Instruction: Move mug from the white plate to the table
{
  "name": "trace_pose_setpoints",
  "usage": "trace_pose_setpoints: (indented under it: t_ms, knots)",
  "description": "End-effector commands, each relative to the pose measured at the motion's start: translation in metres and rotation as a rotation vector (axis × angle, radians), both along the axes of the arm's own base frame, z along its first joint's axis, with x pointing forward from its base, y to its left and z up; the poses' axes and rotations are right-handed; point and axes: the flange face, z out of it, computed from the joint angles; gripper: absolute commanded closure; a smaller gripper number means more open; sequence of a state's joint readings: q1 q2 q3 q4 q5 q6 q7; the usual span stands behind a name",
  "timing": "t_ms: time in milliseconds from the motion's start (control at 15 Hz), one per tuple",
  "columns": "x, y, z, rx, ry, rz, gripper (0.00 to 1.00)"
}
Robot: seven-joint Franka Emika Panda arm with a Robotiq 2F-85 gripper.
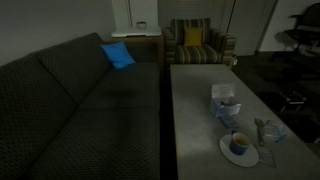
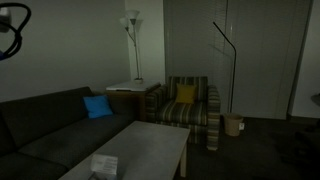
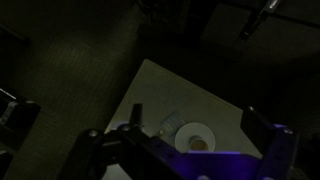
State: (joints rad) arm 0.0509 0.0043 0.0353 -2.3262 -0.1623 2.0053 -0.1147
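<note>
The blue mug (image 1: pixel 239 143) stands upright on the white plate (image 1: pixel 250 155), near one end of the grey desk (image 1: pixel 190 110); a white boxy object (image 1: pixel 224 100) and a pale clear item (image 1: pixel 268 130) sit near the plate, apart from it; in the wrist view the end effector (image 3: pixel 172 128) hangs high above the desk, fingers (image 3: pixel 268 140) spread wide and grasping nothing, with the mug seen far below between them; a dark couch (image 1: pixel 70 100) runs alongside the desk.
</note>
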Motion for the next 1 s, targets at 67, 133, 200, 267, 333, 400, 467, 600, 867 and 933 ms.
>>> trace_pose_setpoints:
  t_ms: [67,133,200,267,333,400,467,600,867,933]
  knots:
    - [0.01,-0.003,-0.043,0.007,0.004,0.009,0.0]
    - [0.013,-0.003,-0.053,0.008,0.01,0.009,0.0]
    - [0.015,-0.002,-0.062,0.011,0.013,0.011,0.0]
    - [0.017,-0.002,-0.071,0.009,0.019,0.01,0.0]
    - [0.018,-0.001,-0.08,0.006,0.021,0.011,0.0]
    - [0.019,-0.001,-0.086,0.008,0.028,0.009,0.0]
    - [0.021,-0.001,-0.094,0.01,0.034,0.008,0.0]
    - [0.024,0.001,-0.107,0.013,0.044,0.009,0.0]
    - [0.029,0.008,-0.132,0.007,0.087,0.027,0.0]
    - [0.03,0.009,-0.137,0.002,0.102,0.031,0.0]
